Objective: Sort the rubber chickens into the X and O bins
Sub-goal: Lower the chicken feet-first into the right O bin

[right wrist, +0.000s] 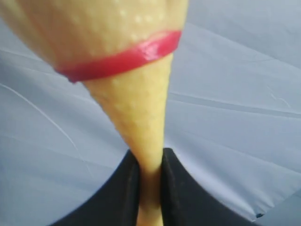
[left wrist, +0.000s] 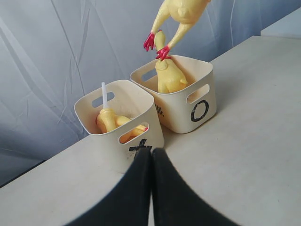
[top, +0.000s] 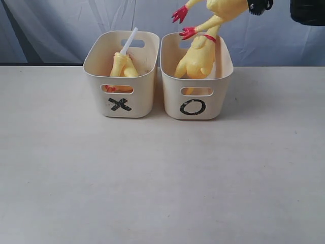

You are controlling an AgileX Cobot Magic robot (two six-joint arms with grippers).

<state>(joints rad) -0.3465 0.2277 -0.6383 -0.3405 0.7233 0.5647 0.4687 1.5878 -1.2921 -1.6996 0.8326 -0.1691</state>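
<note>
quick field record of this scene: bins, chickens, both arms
x bin: cream plastic tub marked X, left, holds small yellow rubber chicken with white tube
o bin: cream plastic tub marked O, right, holds large yellow rubber chicken
in air: second large yellow rubber chicken, red feet dangling over the O tub
right fingers: shut on its neck
left fingers: shut, empty

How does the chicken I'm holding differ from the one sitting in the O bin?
The held chicken hangs above the O bin, pinched at the neck by the right gripper; the binned chicken rests inside, ungripped. The held one's red feet show, legs stretched out; the binned one's feet are hidden. Both are yellow with a red neck band.
</note>
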